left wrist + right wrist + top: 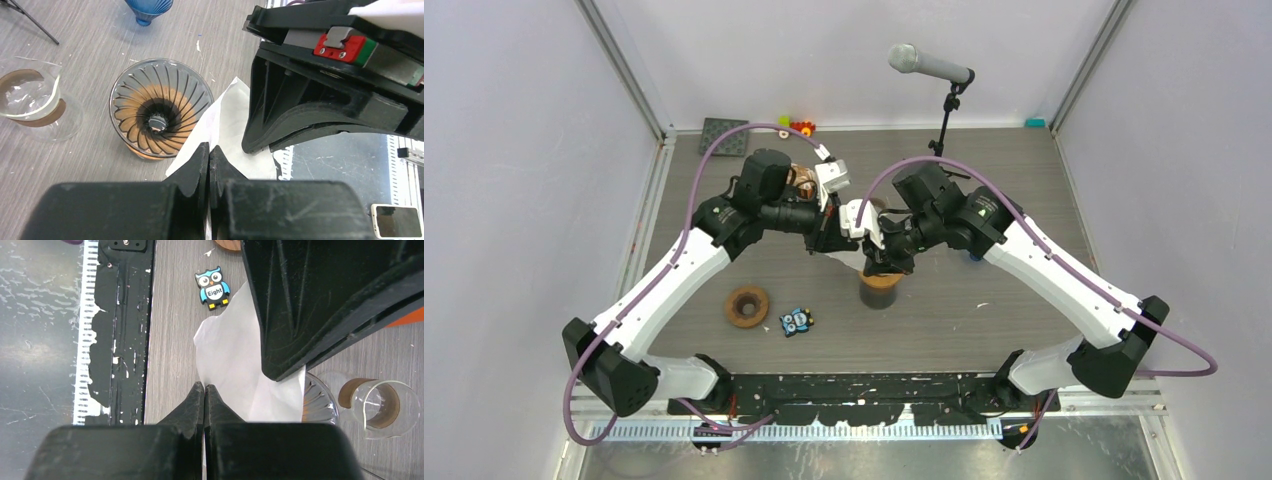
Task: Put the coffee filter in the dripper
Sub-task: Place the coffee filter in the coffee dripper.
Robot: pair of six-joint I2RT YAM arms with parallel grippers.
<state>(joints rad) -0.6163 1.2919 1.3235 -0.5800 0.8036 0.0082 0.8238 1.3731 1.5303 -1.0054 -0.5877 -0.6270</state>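
The coffee filter [227, 125] is a white folded paper held in the air between both grippers, just to the right of the dripper in the left wrist view. The dripper [161, 115] is a clear ribbed glass cone on an orange-brown base, standing upright on the table with nothing inside. My left gripper [209, 150] is shut on one edge of the filter. My right gripper [205, 388] is shut on the opposite edge of the filter [227, 357]. In the top view both wrists meet just above the dripper [881, 290], and they hide most of the filter.
A glass beaker [30, 97] with a brown band stands beside the dripper. A blue cup [148, 9] lies to the right of the dripper. A wooden ring [747, 306] and an owl figure [797, 321] lie at the near left. A microphone stand [943, 120] rises behind.
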